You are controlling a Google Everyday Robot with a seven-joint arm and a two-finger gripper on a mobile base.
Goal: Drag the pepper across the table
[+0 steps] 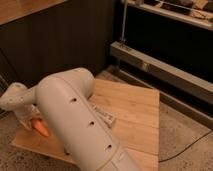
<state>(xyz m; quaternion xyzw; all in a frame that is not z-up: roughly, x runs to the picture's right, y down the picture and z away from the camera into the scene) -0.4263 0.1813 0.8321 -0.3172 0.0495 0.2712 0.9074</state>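
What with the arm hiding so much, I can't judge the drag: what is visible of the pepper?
The pepper shows as a small, smooth-looking orange shape that tapers toward a point. It lies flat on the pale wooden table, near the table's left front edge. Its right tip is in view just left of the robot's white arm, and no stem can be made out. The gripper sits directly against its upper left end, under the white wrist; whether they actually touch cannot be told.

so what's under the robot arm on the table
The pepper pokes out on the table beside the pincer, low at the left. Its other end is in view, clear of the arm.
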